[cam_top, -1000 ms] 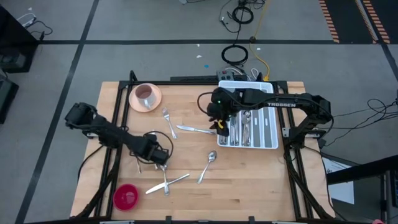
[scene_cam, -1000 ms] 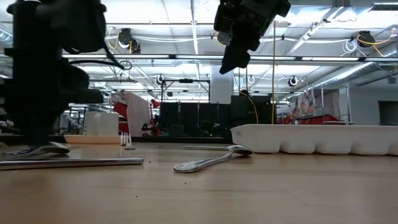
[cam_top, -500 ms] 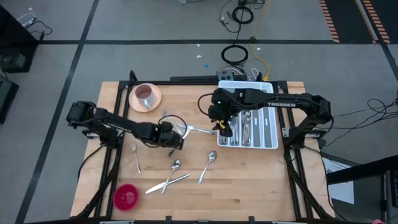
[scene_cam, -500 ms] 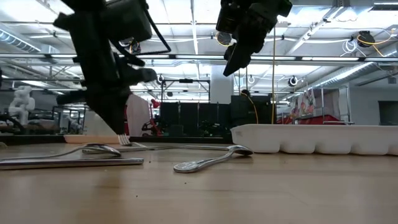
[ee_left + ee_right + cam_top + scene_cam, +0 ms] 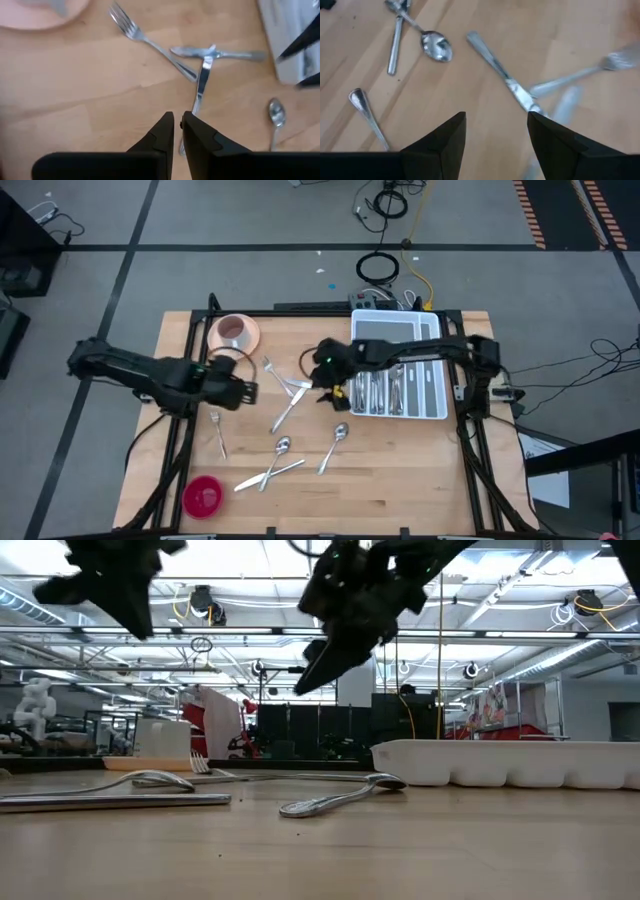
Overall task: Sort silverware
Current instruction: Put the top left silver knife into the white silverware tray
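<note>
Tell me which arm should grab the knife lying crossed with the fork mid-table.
Right. The right gripper hangs open just beside the knife and fork, and its wrist view looks straight down on them. The left gripper sits a little farther off, fingers nearly closed.

We are in a large robotics lab or workshop hall: the wooden table (image 5: 400, 480) stands on a grey floor marked with black tape lines (image 5: 130, 255), cables (image 5: 385, 240) trail behind it, and ceiling strip lights (image 5: 310, 585), pipes and equipment racks fill the room.
</note>
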